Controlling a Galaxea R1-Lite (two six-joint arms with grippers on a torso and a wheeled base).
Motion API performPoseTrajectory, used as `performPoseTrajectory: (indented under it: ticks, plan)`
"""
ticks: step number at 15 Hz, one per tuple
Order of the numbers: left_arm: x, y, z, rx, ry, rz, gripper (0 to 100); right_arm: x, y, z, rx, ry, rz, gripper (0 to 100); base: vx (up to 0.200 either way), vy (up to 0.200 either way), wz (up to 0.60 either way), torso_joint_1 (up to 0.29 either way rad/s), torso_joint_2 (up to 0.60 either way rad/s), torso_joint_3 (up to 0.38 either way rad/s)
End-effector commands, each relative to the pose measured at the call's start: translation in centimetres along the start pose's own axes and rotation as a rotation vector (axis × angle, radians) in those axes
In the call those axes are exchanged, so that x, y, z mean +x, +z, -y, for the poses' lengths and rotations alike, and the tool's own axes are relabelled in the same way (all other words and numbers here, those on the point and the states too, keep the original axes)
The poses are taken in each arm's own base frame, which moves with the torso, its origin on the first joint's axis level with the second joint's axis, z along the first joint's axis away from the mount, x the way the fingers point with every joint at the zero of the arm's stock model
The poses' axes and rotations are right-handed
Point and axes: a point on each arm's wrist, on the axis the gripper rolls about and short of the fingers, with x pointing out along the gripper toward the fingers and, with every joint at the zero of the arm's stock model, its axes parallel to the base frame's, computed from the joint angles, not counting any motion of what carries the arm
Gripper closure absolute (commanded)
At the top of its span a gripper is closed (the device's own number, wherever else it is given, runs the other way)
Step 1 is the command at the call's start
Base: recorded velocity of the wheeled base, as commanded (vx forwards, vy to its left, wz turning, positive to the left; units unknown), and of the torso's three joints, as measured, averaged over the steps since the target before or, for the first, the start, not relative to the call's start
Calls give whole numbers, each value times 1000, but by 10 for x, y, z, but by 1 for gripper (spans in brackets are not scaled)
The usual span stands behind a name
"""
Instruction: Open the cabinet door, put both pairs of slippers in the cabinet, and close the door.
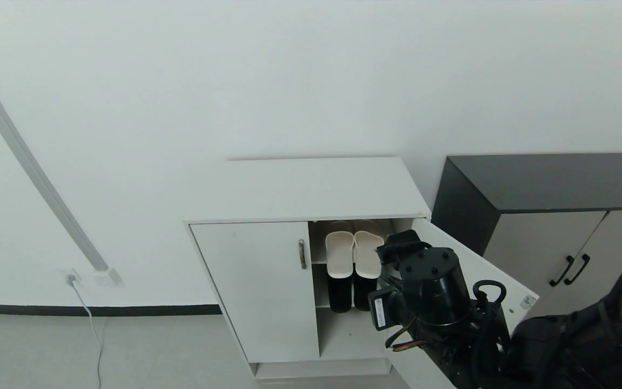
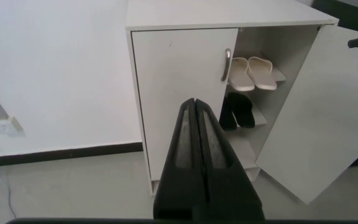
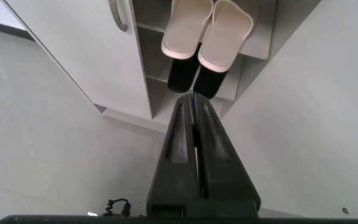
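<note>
The white cabinet (image 1: 311, 189) stands against the wall with its right door (image 1: 473, 259) swung open and its left door (image 1: 257, 286) closed. A white pair of slippers (image 1: 353, 253) lies on the upper shelf, and a black pair (image 1: 340, 294) on the shelf below. My right arm (image 1: 432, 286) is in front of the open door. My right gripper (image 3: 193, 98) is shut and empty, just outside the opening below the black pair (image 3: 194, 78) and the white pair (image 3: 207, 28). My left gripper (image 2: 194, 102) is shut and empty, well back from the cabinet (image 2: 185, 93).
A dark cabinet (image 1: 548, 183) with black handles (image 1: 570, 270) stands close to the right of the open door. A wall socket with a hanging cable (image 1: 87, 308) is at the left. Bare grey floor (image 1: 100, 351) lies in front.
</note>
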Motion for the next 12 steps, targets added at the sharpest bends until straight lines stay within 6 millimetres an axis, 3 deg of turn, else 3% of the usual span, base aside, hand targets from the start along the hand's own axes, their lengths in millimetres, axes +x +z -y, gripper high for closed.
performPoseTrajectory:
  ticks: [1, 8, 12]
  plan:
    - [0, 0, 0, 0, -1, 0, 100, -1, 0, 0, 0, 1, 0, 100, 0, 0, 0, 0, 0, 0]
    - [0, 0, 0, -1, -1, 0, 100, -1, 1, 0, -1, -1, 8, 100, 0, 0, -600, 4, 0, 2]
    - [0, 0, 0, -3, -1, 1, 100, 1, 0, 2, -15, -1, 41, 100, 0, 0, 0, 0, 0, 0]
